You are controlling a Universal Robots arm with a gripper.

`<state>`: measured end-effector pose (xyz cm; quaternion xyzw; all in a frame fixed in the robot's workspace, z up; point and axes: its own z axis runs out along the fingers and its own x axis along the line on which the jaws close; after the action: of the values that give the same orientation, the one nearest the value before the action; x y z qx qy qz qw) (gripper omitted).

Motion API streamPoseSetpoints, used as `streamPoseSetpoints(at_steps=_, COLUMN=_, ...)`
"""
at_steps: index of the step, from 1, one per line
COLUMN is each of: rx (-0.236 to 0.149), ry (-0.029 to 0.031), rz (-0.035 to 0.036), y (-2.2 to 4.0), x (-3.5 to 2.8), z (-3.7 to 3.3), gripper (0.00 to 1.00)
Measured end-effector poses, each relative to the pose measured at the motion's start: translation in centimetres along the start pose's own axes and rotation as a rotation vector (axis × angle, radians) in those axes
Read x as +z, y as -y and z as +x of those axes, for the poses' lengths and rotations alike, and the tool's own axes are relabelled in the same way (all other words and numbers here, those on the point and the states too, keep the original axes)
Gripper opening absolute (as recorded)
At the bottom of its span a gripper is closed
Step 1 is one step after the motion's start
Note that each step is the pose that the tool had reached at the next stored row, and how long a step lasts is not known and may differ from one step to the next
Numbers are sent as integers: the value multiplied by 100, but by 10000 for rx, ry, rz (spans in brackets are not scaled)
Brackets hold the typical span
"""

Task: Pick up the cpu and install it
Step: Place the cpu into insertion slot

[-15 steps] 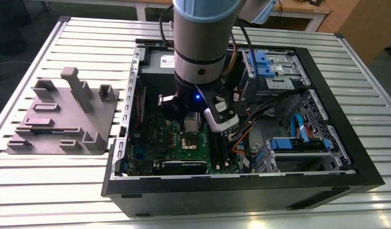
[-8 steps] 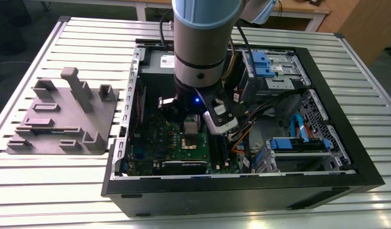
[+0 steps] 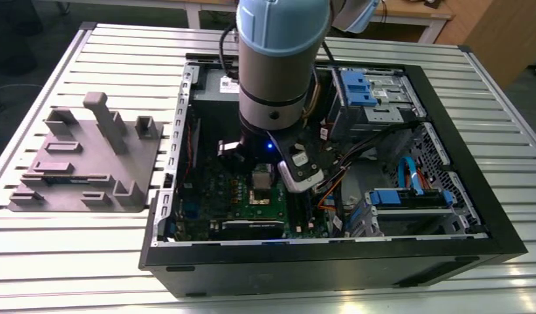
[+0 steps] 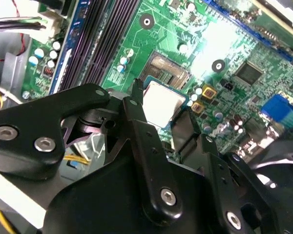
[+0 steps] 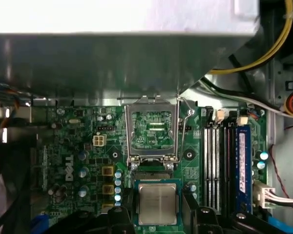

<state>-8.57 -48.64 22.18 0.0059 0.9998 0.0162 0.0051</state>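
The cpu (image 5: pixel 157 204), a small square chip with a silvery top and pale rim, is held level between my black fingers (image 5: pixel 127 207). My gripper (image 5: pixel 157 195) is shut on it by two opposite edges. It hovers just over the green motherboard (image 5: pixel 78 146), beside the open socket (image 4: pixel 168 68), whose metal load plate (image 5: pixel 151 130) stands raised. In the second wrist view the cpu (image 4: pixel 163 102) sits in the gripper (image 4: pixel 161 105) just short of the socket. In the exterior view the gripper (image 3: pixel 266 180) reaches down into the open computer case (image 3: pixel 477 196).
A grey power supply (image 5: pixel 122 53) overhangs the board close behind the socket. Memory slots (image 5: pixel 217 161) run beside it. Yellow and white cables (image 5: pixel 254 63) and blue drive brackets (image 3: pixel 364 88) crowd the case. A grey fixture tray (image 3: pixel 84 157) lies on the slatted table (image 3: pixel 76 261).
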Motion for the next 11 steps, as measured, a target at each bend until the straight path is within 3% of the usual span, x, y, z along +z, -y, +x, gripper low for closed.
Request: streamPoseSetpoints(at_steps=11, rx=-245, ry=-8, rz=-12, y=36, x=194, z=3, gripper=47)
